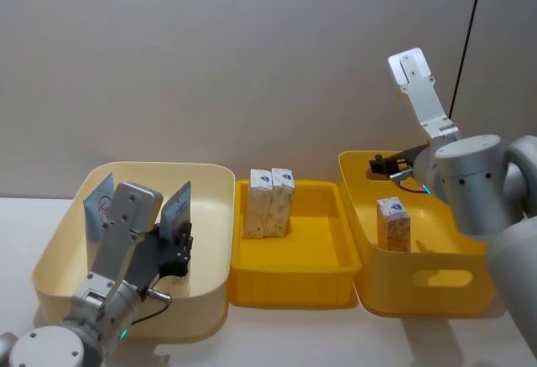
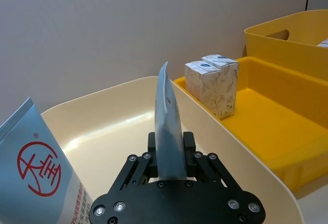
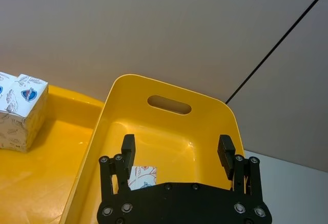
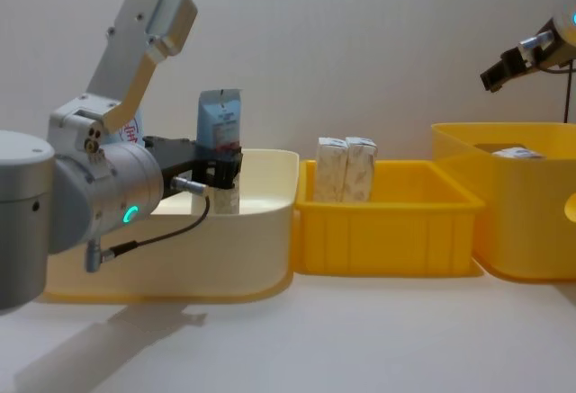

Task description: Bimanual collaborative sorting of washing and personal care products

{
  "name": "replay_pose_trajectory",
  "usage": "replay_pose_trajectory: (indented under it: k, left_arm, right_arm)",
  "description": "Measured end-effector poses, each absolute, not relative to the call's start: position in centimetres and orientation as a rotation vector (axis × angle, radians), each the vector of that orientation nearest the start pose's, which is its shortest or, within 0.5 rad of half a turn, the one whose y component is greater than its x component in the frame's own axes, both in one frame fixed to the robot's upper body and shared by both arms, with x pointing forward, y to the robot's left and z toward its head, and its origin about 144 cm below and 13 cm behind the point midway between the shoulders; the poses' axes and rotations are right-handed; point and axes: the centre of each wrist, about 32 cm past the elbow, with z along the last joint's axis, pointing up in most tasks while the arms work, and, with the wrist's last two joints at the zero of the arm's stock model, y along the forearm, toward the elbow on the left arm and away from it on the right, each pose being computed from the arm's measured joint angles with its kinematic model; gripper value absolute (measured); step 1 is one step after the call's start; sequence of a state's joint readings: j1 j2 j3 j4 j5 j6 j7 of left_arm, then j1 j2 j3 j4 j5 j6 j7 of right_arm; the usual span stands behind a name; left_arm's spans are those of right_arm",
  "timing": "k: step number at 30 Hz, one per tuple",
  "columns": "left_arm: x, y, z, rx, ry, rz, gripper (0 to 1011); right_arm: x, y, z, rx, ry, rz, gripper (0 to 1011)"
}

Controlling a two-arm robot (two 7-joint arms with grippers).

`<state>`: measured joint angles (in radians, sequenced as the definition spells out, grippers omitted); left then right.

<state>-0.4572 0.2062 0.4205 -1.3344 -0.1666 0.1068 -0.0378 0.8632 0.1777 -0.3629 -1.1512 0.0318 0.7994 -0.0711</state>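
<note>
A white tabletop (image 1: 277,333) before a grey wall carries a cream plastic bin (image 1: 214,241), a shallow yellow tray (image 1: 294,287) and a deep yellow bin (image 1: 419,287). The left gripper (image 1: 178,245) clamps a pale-blue squeeze tube (image 1: 176,203) upright, straight above the cream bin's floor, near a second tube (image 1: 99,203). The right gripper (image 3: 177,149) hangs wide open and empty over the deep bin's cream-white carton (image 1: 393,224). Two cartons (image 1: 269,203) stand in the tray.
</note>
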Motion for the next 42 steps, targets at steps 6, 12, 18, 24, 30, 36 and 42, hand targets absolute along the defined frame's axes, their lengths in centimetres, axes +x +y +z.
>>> replay_pose_trajectory:
  k: [6,12,18,24,30,36,42]
  left_arm:
    - [56.47,17.68,121.63,0.113,-0.168,1.201,249]
    - [56.49,17.67,121.62,0.113,-0.168,1.201,249]
    - [56.5,17.66,121.63,0.113,-0.168,1.201,249]
    - [56.52,17.65,121.63,0.112,-0.167,1.201,249]
    - [56.52,17.65,121.62,0.113,-0.167,1.201,248]
    - [56.52,17.65,121.62,0.113,-0.167,1.201,249]
    - [56.52,17.65,121.62,0.113,-0.167,1.201,248]
  right_arm:
    - [64.63,-20.17,135.92,-0.601,-0.013,-1.549,1001]
    - [64.63,-20.18,135.92,-0.601,-0.013,-1.549,1001]
    - [64.63,-20.18,135.92,-0.601,-0.013,-1.549,1001]
    - [64.63,-20.17,135.92,-0.601,-0.013,-1.549,1001]
    - [64.63,-20.18,135.92,-0.601,-0.013,-1.549,1001]
    - [64.63,-20.18,135.92,-0.601,-0.013,-1.549,1001]
    - [64.63,-20.18,135.92,-0.601,-0.013,-1.549,1001]
